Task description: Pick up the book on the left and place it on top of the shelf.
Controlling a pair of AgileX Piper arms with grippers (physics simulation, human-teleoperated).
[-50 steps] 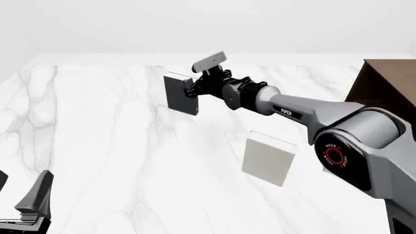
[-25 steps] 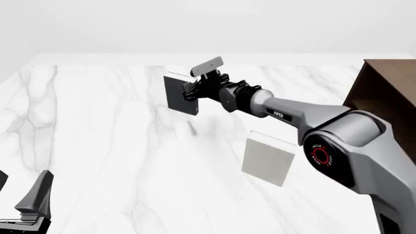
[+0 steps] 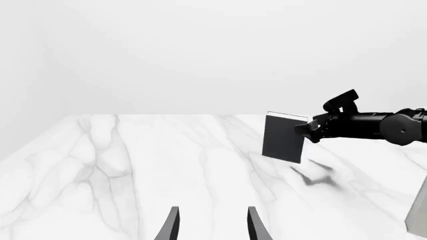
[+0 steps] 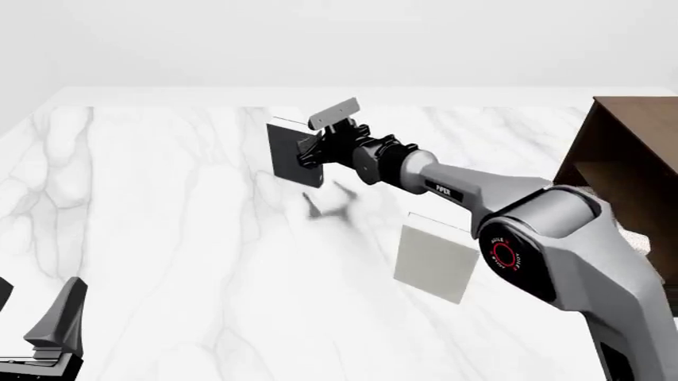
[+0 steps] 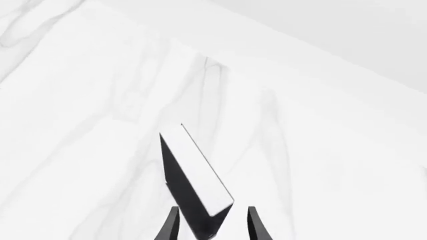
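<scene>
From the left wrist view we see our left gripper (image 3: 210,225) idle low over the marble table (image 3: 120,175), fingers parted with nothing between them, while across the table the dark book (image 3: 283,137) stands upright by the right gripper (image 3: 308,129), its lower edge on the surface with the gripper's shadow beside it. In the front view the book (image 4: 288,155) sits far left of the brown shelf (image 4: 625,167); compared with a second ago the right gripper (image 4: 314,147) has come closer to it and a shadow has appeared below, so we judge closing on the book and lifting it to come next. A pale book (image 4: 434,258) stands nearer us. From the right wrist view, the fingers are open at the book's (image 5: 193,185) edge.
</scene>
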